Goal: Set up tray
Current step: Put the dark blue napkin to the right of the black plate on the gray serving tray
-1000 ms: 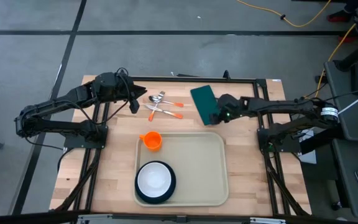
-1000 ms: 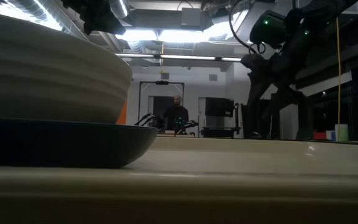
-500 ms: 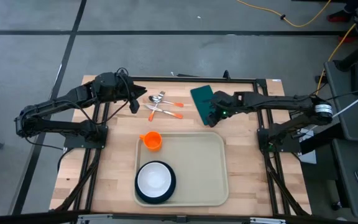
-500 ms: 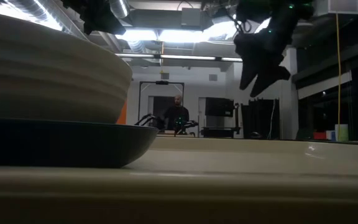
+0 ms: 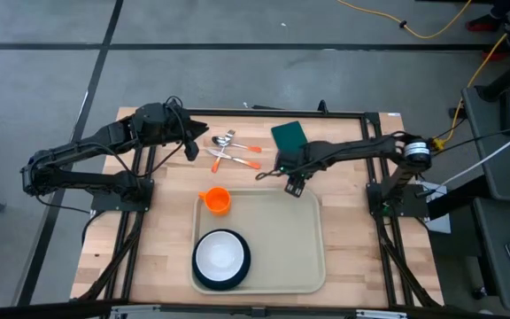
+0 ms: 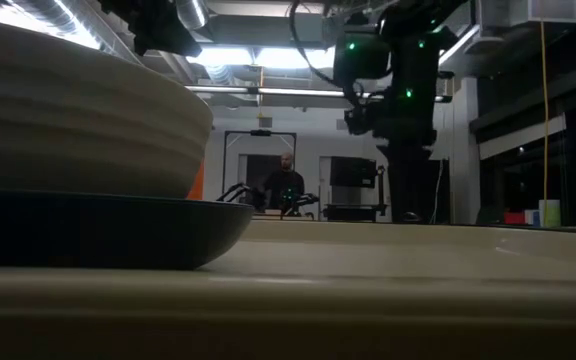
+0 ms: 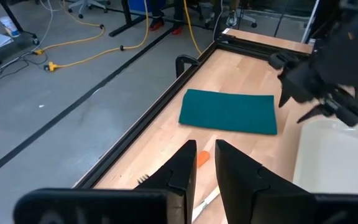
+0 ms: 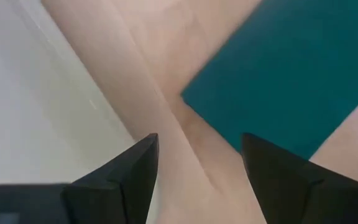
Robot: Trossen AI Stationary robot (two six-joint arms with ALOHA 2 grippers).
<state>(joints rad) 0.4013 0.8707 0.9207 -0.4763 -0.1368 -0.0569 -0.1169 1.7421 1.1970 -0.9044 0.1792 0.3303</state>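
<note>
The tray lies flat on the wooden tabletop near its front edge, carrying a white bowl on a dark teal plate in its front left corner, with an orange cup at its far left corner. The right claw hovers over the tray's far rim, just beside the dark green napkin, fingers spread and empty. The left claw waits near the orange-handled cutlery, its fingers only narrowly apart, holding nothing.
</note>
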